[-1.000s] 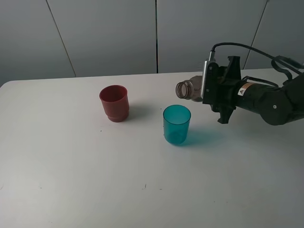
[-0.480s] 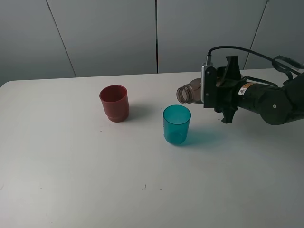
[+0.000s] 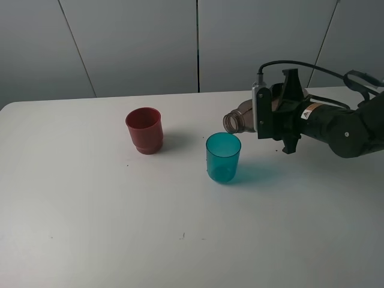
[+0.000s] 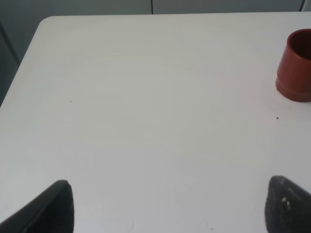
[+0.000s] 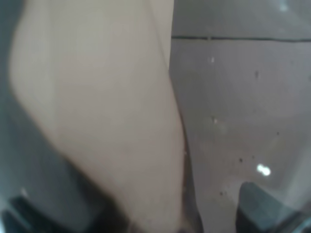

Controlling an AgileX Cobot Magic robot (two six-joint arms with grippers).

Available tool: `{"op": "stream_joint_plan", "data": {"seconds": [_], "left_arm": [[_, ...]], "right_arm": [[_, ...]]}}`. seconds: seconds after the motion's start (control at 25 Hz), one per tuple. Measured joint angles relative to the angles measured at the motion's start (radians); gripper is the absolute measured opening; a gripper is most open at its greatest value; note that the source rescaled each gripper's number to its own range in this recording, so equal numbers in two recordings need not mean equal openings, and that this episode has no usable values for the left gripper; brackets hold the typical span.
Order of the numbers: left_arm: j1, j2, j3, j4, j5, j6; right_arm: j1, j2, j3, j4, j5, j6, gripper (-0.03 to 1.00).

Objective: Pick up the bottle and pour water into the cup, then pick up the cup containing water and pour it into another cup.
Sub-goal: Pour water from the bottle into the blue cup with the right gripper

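Probably bottle [image 3: 240, 117] across right wrist view

High overview, left wrist shares red cup [image 3: 144, 138], right apparently close-up

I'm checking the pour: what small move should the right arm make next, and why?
Probably tip the bottle mouth further down over the teal cup. The right pincer holds the bottle nearly level, its mouth close above the cup's rim, and no water shows falling yet.
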Motion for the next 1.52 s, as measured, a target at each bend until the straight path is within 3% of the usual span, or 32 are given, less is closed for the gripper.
{"op": "stream_joint_plan", "data": {"seconds": [0.52, 1.52], "left_arm": [[0.0, 0.0, 0.0, 0.0, 0.0, 0.0], [0.0, 0.0, 0.0, 0.0, 0.0, 0.0]], "right_arm": [[0.0, 0.0, 0.0, 0.003, -0.002, -0.102, 0.01], [0.0, 0.0, -0.016, -0.004, -0.038, -0.165, 0.01]]}}
